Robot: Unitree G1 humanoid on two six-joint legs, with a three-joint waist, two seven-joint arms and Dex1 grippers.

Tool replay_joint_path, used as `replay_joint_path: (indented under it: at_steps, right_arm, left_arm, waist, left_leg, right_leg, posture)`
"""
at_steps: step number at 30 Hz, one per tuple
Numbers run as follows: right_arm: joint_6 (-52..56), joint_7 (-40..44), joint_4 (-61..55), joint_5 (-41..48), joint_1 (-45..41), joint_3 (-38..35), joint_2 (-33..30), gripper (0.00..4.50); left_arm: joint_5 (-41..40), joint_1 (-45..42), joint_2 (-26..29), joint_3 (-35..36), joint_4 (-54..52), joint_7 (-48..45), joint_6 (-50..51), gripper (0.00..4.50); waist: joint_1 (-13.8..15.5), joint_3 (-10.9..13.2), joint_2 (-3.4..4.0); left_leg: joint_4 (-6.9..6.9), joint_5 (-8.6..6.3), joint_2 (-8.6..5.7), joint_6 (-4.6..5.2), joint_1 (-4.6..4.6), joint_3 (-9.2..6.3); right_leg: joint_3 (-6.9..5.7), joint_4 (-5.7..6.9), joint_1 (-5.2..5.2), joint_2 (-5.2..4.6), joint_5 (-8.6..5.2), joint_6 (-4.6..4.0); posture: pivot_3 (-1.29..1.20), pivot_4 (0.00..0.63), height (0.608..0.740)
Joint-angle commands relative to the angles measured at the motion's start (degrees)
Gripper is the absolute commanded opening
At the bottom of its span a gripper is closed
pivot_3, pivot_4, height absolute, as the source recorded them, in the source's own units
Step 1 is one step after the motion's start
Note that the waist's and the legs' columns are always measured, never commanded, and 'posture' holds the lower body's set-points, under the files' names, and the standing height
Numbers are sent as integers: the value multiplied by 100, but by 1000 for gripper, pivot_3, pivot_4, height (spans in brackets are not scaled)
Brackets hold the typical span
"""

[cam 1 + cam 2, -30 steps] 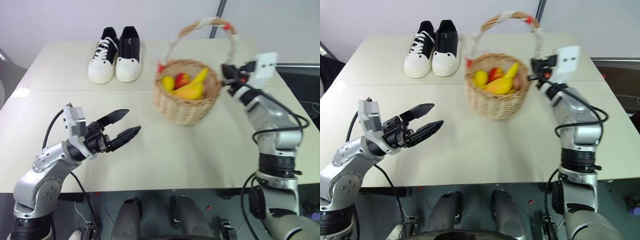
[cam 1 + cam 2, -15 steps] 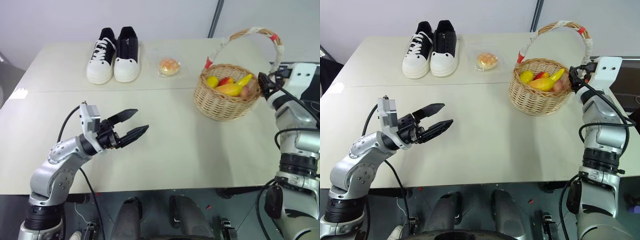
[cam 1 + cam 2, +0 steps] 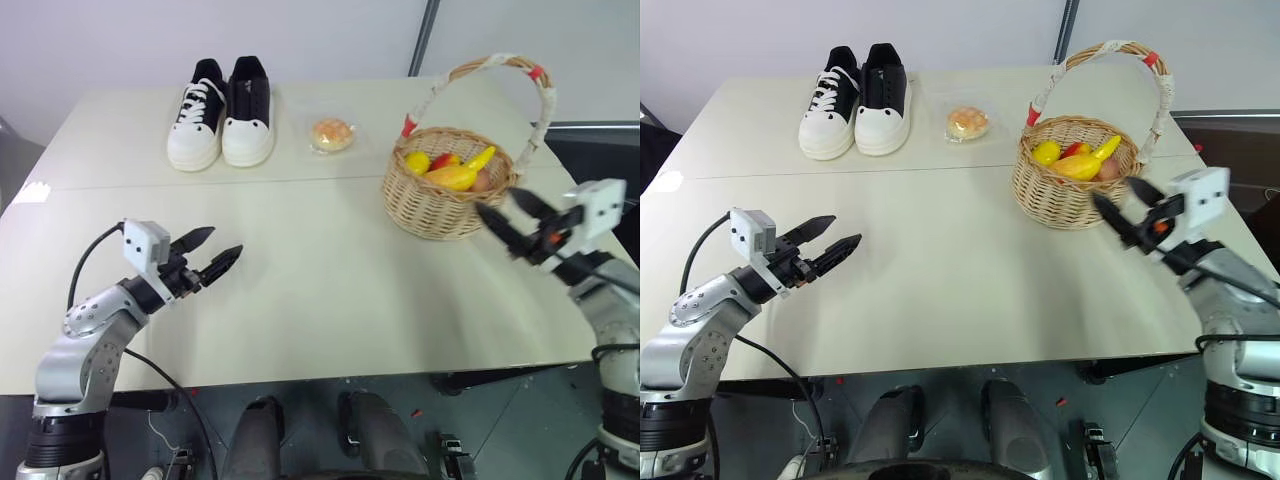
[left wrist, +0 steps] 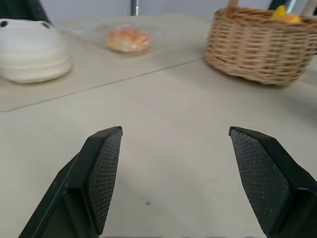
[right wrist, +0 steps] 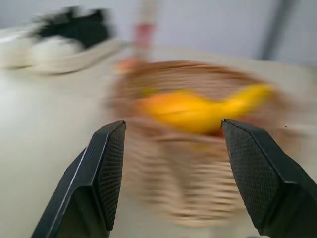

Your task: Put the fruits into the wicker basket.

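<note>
The basket [image 3: 1072,185] is seen upright on the right far part of the bench [image 3: 940,270], with its arched handle [image 3: 1156,95] standing over it. Inside it the banana [image 3: 1102,150] and the mango [image 3: 1080,167] are laid, together with a yellow piece [image 3: 1046,153] at the left rim and something red [image 3: 1076,150] behind the mango; what these two are cannot be told. Only the upper parts of the fruits are shown above the rim, the rest is hidden by the woven wall. In the right wrist view the basket is strongly blurred, and only an orange-yellow mass can be made out in it. In the left wrist view the basket is cut off at the edge, and one sneaker is seen only partly. The right tool [image 3: 1118,207] is held just in front of the basket, on its right side, apart from it, with the fingers spread and nothing between them. The left tool [image 3: 826,243] is held over the near left part of the bench, well apart from the basket, also spread and empty. A pair of sneakers [image 3: 853,100] is placed at the far left, and a wrapped bun [image 3: 967,122] lies between them and the basket.
</note>
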Motion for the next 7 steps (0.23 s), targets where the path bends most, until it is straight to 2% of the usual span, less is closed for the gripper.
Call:
replay_joint_path:
  at_steps: [1, 4, 7]
  right_arm:
    - [-200, 308, -346, -119, 102, 611, 75, 3175]
    - [-465, 331, -88, -495, 6, 1242, 320, 3175]
    - [-616, 398, 124, -613, -85, 1440, 431, 3175]
  left_arm:
    - [167, 145, -25, 195, -36, 146, -195, 3688]
    - [235, 352, -157, 244, -125, 238, -349, 3688]
    - [218, 509, -215, 227, -241, 270, -330, 3688]
  waist:
    - [8, 0, 0]
    - [18, -1, -2]
    - [54, -1, -2]
  left_leg:
    - [1, 0, -1, 0, 1, 0]
    - [2, 0, -1, 0, -1, 3]
    - [2, 0, -2, 0, -3, 4]
  right_leg:
    - [0, -1, 3, -1, 0, 0]
    - [0, -7, 3, -4, 0, -1]
    - [0, -8, 2, -5, 0, -2]
  posture:
    - [0, 150, 740]
    - [0, 150, 740]
    - [0, 150, 740]
